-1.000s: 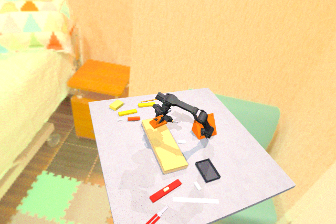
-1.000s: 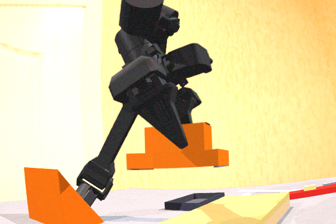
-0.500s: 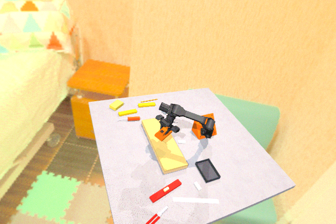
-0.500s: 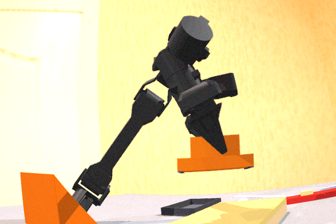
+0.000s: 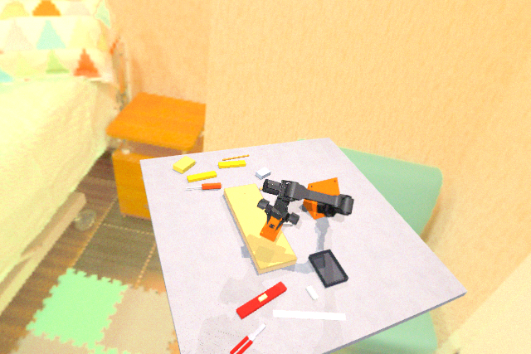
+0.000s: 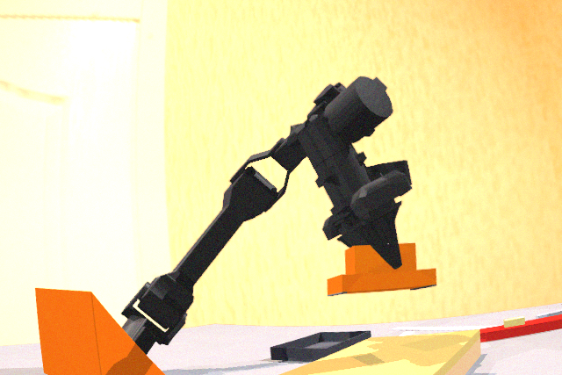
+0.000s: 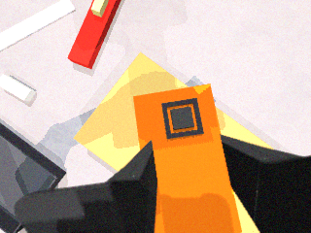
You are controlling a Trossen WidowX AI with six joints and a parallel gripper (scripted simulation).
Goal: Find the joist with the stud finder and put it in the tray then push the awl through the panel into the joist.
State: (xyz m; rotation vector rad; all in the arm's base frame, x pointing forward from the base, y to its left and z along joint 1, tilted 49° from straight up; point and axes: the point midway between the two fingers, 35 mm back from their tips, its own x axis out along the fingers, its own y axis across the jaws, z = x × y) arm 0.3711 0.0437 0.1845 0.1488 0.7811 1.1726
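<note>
My pincer (image 6: 385, 250) is clamped on the raised grip of the orange stud finder (image 6: 381, 277), carrying it flat above the near end of the yellow floor panel (image 5: 259, 230) so its sensor faces down, though the joist beneath stays hidden.

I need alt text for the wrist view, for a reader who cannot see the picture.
The gripper holds an orange stud finder with a dark square window, hanging over one end of a yellow floor panel. On the pale table beyond lie a red bar and two white pieces; a dark tray shows at left.
</note>
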